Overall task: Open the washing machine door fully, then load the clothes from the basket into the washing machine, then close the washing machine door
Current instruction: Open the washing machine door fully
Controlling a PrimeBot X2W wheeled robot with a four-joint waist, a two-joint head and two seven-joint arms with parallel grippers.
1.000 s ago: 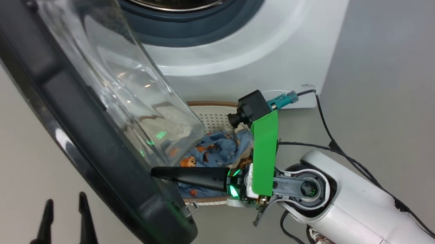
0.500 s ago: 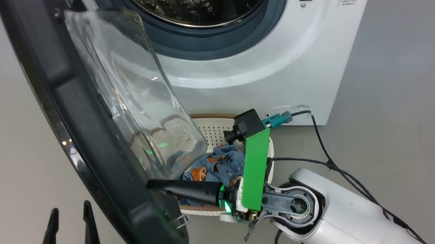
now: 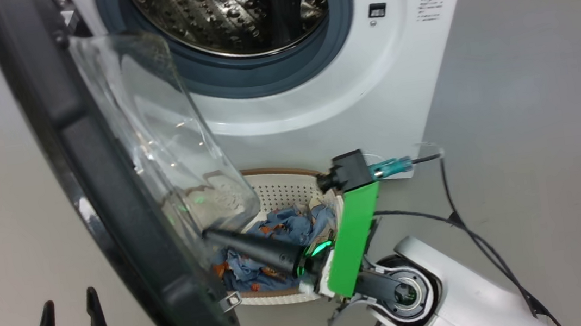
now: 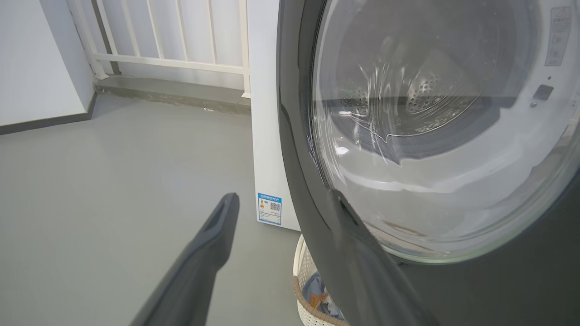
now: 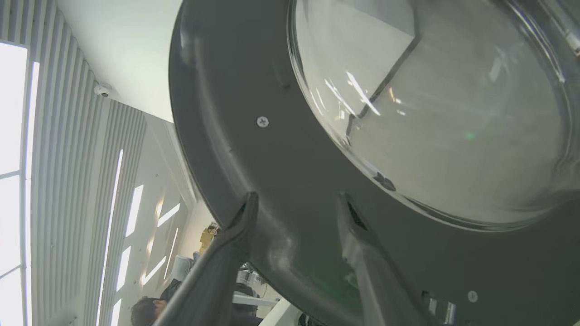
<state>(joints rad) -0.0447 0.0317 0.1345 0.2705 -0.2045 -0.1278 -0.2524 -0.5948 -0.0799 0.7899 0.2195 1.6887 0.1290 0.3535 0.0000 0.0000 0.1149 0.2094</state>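
Left gripper (image 3: 68, 299), 7 o'clock: fingers spread, empty. Right gripper (image 5: 297, 198), 6 o'clock: fingers apart, tips at door (image 3: 109, 205) inner rim. Door swung out, 9 o'clock. Basket (image 3: 282, 188) holding clothes (image 3: 286, 223) beyond. Washer (image 3: 370, 94), 12 o'clock.

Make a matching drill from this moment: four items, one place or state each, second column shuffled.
1. washing machine door
2. clothes
3. basket
4. left gripper

a. on the floor at the foot of the washing machine
b. open, fingers apart
c. heaped in the basket
d. swung out, glass bowl showing

Pairs: 1-d, 2-c, 3-a, 4-b.
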